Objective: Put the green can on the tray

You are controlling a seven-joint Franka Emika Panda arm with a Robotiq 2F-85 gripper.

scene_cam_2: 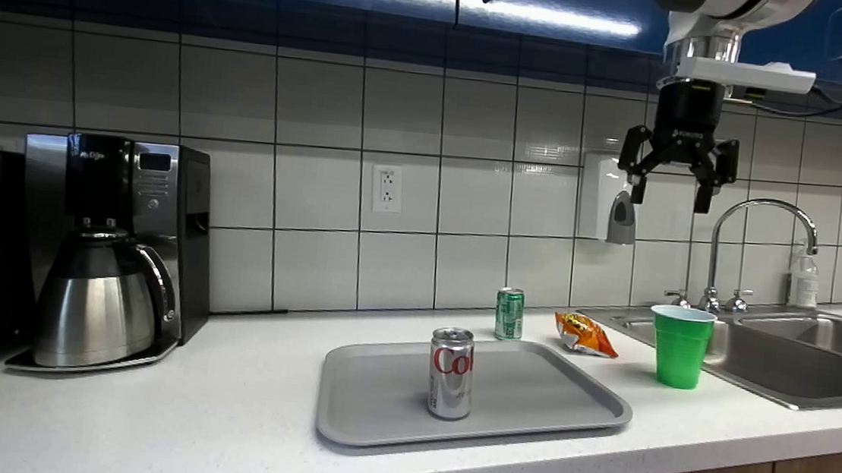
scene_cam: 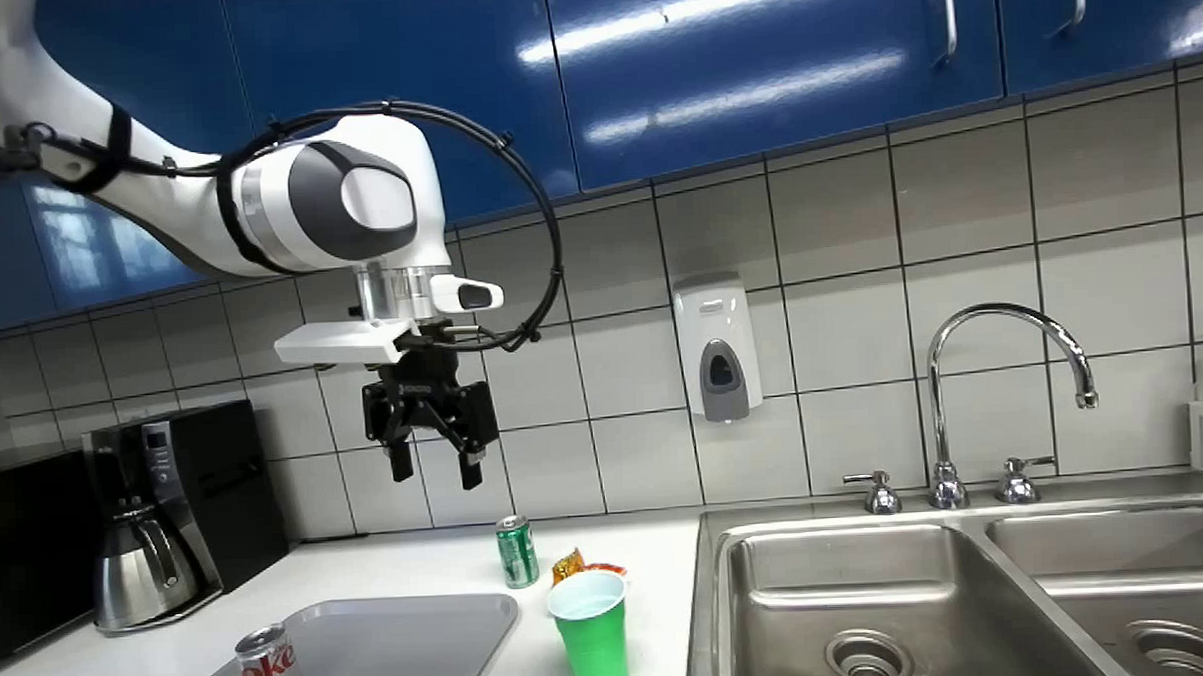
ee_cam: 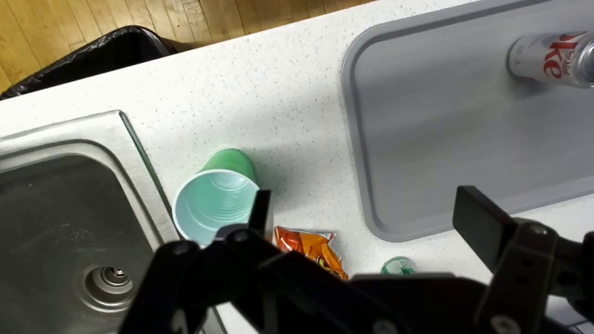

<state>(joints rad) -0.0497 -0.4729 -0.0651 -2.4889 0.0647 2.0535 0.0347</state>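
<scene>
The green can stands upright on the white counter near the tiled wall, behind the tray. It shows in both exterior views (scene_cam: 517, 553) (scene_cam_2: 509, 314). In the wrist view only part of the green can (ee_cam: 398, 265) shows; the gripper body hides the rest. The grey tray lies flat on the counter in both exterior views (scene_cam: 412, 640) (scene_cam_2: 537, 391); part of the tray (ee_cam: 427, 120) is in the wrist view. My gripper is open and empty, high above the counter and apart from everything, in both exterior views (scene_cam: 436, 468) (scene_cam_2: 671, 196); its spread fingers also show in the wrist view (ee_cam: 364, 208).
A red-and-silver can (scene_cam_2: 451, 376) stands on the tray. A bright green cup (scene_cam_2: 681, 351) and an orange snack bag (scene_cam_2: 585, 335) are beside the green can, toward the steel sink (scene_cam: 715, 584) and faucet (scene_cam: 939, 396). A coffee maker (scene_cam_2: 114, 255) stands at the counter's opposite end.
</scene>
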